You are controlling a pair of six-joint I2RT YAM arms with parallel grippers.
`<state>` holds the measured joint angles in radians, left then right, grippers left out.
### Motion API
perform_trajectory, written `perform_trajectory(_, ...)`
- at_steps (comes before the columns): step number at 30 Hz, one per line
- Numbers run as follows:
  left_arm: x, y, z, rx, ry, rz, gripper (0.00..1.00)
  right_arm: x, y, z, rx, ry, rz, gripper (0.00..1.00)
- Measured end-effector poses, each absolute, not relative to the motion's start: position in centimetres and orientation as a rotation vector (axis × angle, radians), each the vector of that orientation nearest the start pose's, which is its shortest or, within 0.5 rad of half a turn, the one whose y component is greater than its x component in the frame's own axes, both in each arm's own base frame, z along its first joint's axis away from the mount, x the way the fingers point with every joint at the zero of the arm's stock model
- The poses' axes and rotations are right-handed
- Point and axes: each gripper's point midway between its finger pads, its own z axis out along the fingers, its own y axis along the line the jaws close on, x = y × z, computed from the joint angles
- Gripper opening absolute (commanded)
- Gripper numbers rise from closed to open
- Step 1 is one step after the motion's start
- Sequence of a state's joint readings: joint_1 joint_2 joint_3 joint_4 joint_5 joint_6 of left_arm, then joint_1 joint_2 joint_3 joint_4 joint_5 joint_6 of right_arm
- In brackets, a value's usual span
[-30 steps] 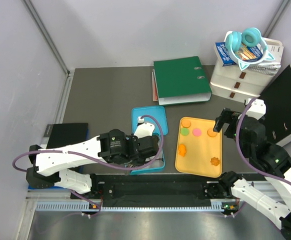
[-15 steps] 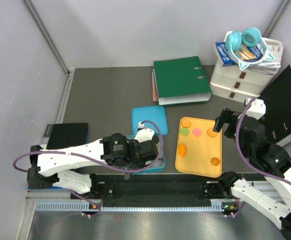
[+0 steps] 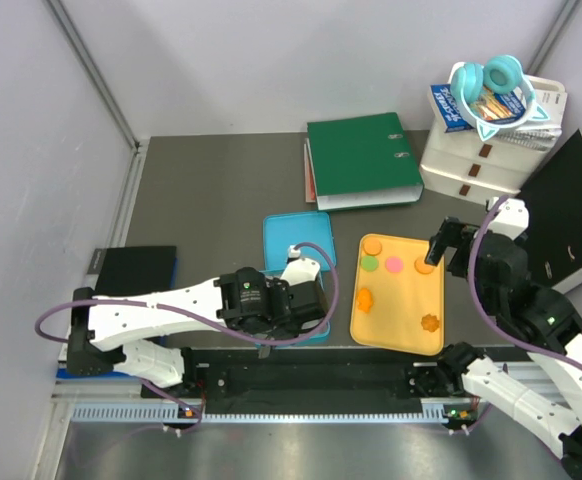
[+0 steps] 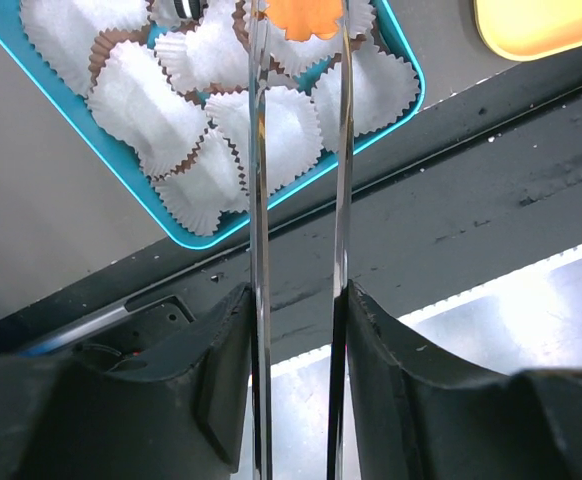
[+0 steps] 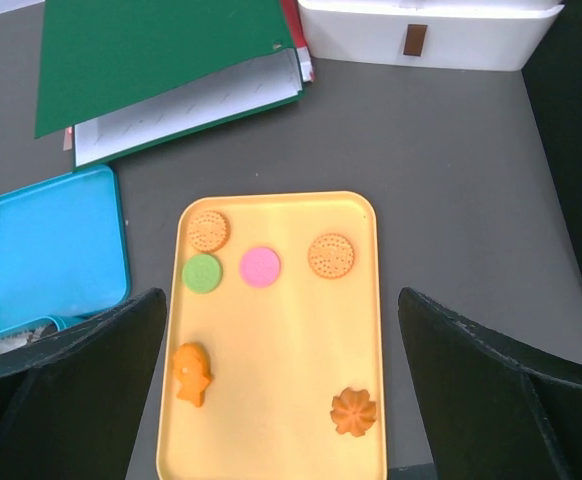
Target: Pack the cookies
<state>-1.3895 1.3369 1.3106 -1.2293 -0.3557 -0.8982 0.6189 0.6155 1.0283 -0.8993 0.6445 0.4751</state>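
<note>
Just changed: over the last second the left arm slid toward the near edge of the table [image 3: 221, 200] and a little to the right, staying above the teal box [image 4: 271, 203]. The right arm and the yellow tray [image 5: 281, 345] did not move.
Left gripper: the left gripper [image 4: 299, 40] had two long thin blades standing about half apart, one on each side of an orange flower cookie [image 4: 306, 12]. The blade tips were cut off by the top of the wrist view, so I could not tell if they pinched the cookie or had released it.
Cookie in the box: it sat in a paper liner near the box's edge beside the tray.
Meaning for the task: in my judgement this cookie was at its liner and the placing step was near its end. Six cookies were not yet packed.
Right gripper: the right gripper [image 5: 281, 300] was fully spread and held nothing. It hovered over the far right edge of the tray.
Cookies on the tray: two round tan biscuits [image 5: 208, 231], a green cookie [image 5: 202, 272] and a pink cookie [image 5: 260, 266] lay in the far half. A fish-like orange piece [image 5: 191, 373] lay by the left edge. An orange flower piece [image 5: 354, 411] lay near the near right corner.
Only the left wrist view clearly showed: the white paper liners [image 4: 151, 100], most of them empty.
The top view showed: the left wrist covering the box, and the teal lid [image 3: 296, 240] lying flat just beyond it.
</note>
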Motion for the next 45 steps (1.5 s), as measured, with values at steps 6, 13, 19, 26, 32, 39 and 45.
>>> perform_trajectory(6, 7.8, -24.8, 17.9, 0.587, 2.613, -0.183, 0.49, 20.5, 3.5, 28.0, 0.245, 1.941, 0.052, 0.99)
perform_trajectory(13, 8.2, -24.9, 18.3, 0.576, 2.594, -0.179, 0.51, 20.5, 3.5, 28.0, 0.245, 1.941, 0.051, 0.99)
perform_trajectory(19, 8.5, -24.8, 18.9, 0.566, 2.576, -0.169, 0.51, 20.5, 3.5, 27.8, 0.244, 1.944, 0.049, 0.99)
perform_trajectory(26, 11.7, -28.2, 24.7, 0.58, 2.384, -0.243, 0.52, 20.5, 3.5, 27.8, 0.242, 1.944, 0.045, 0.99)
perform_trajectory(32, 14.4, -35.9, 22.4, 0.757, 2.294, -0.206, 0.54, 20.1, 2.8, 28.7, 0.259, 1.922, 0.041, 0.99)
perform_trajectory(39, 16.0, -42.0, 14.0, 0.949, 2.351, -0.218, 0.54, 18.8, 1.2, 30.7, 0.298, 1.872, 0.031, 0.99)
perform_trajectory(45, 19.5, -46.0, 13.1, 0.962, 2.318, -0.294, 0.55, 18.0, -0.1, 32.7, 0.319, 1.826, 0.01, 0.99)
